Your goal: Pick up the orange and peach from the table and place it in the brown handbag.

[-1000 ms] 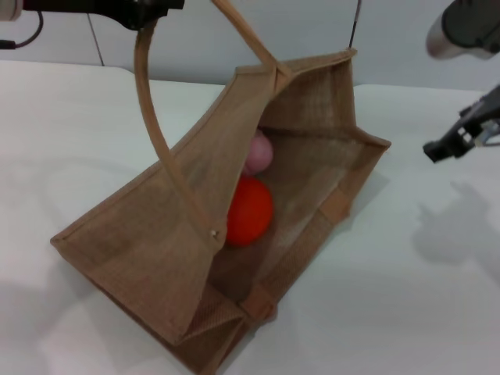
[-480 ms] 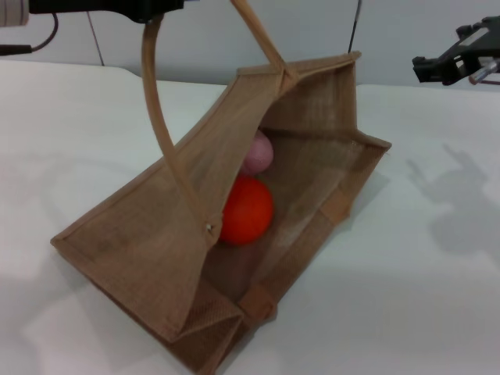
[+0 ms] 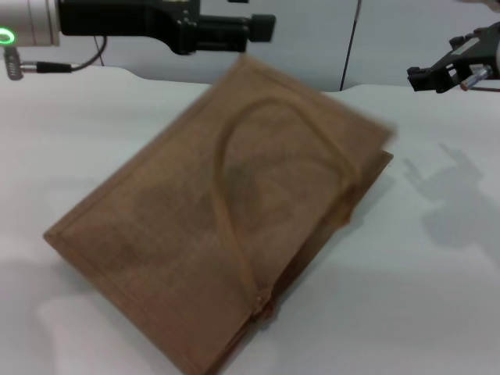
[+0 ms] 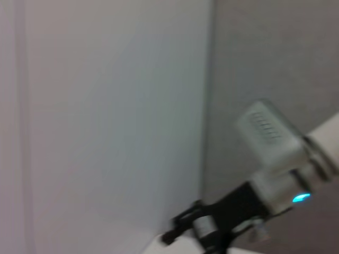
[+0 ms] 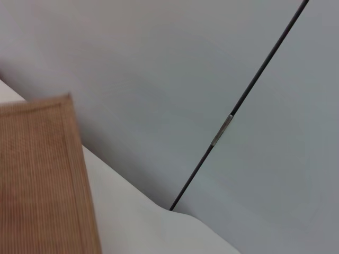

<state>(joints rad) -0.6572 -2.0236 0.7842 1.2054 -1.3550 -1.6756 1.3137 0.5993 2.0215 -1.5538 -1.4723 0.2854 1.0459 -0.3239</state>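
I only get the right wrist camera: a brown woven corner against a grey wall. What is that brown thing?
Observer: It is a handbag lying flat on the white table, its long handle draped across its upper side.
Operator: Can you see the orange or the peach anywhere?
Observer: No, neither shows in any view; the handbag's upper side hides its inside.
Operator: And where are the claws?
Observer: The left claw hangs above the handbag's far edge, and the right claw is raised off to the handbag's right, clear of it.
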